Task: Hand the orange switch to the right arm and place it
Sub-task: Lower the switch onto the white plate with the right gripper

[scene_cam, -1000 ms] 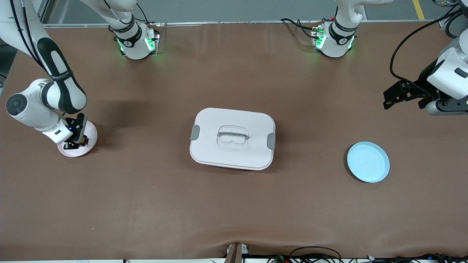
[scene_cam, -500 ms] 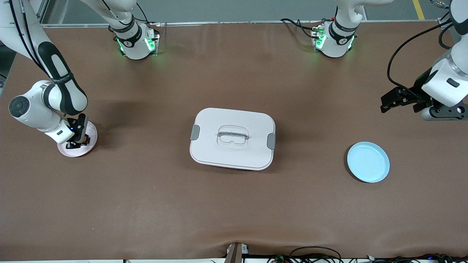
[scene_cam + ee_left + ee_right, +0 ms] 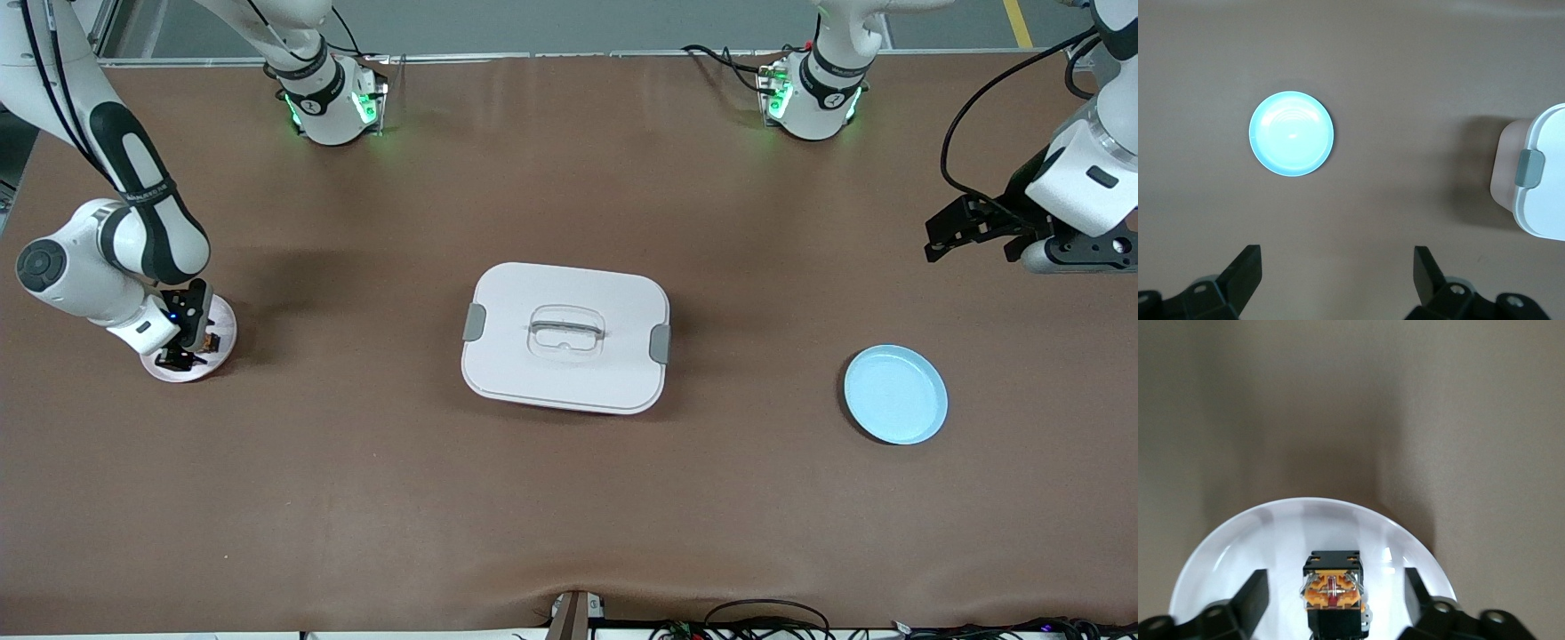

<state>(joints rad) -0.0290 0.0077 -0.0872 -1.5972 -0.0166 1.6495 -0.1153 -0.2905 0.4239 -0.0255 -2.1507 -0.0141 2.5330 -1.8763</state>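
The right gripper (image 3: 182,354) covers part of the pink plate (image 3: 222,331), and the orange switch (image 3: 1333,595) is too small to make out there. The white box (image 3: 1541,179) and the plate's lower rim are cut off in the wrist views

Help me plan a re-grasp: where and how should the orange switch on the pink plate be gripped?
Probably from above, closing on the black side walls of the orange switch. It stands on the pink plate, and the open right gripper already straddles it.
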